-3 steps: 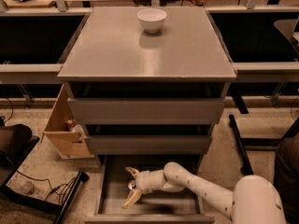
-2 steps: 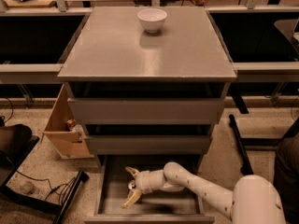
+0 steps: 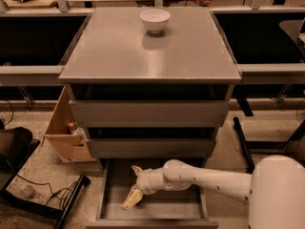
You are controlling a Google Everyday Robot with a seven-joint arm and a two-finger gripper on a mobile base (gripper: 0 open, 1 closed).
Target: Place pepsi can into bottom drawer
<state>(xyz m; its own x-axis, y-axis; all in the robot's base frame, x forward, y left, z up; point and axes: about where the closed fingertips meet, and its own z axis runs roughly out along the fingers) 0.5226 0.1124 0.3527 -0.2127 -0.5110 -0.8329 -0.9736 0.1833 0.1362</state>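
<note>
Grey bottom drawer (image 3: 164,208), cropped, holds gripper (image 3: 134,184), seemingly spread.

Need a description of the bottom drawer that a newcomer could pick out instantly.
Find the grey cabinet with the white bowl on top. Below its two upper drawers, the bottom drawer is the lowest one. It alone is pulled out, a shallow tray with the white arm's tool reaching inside it.
</note>
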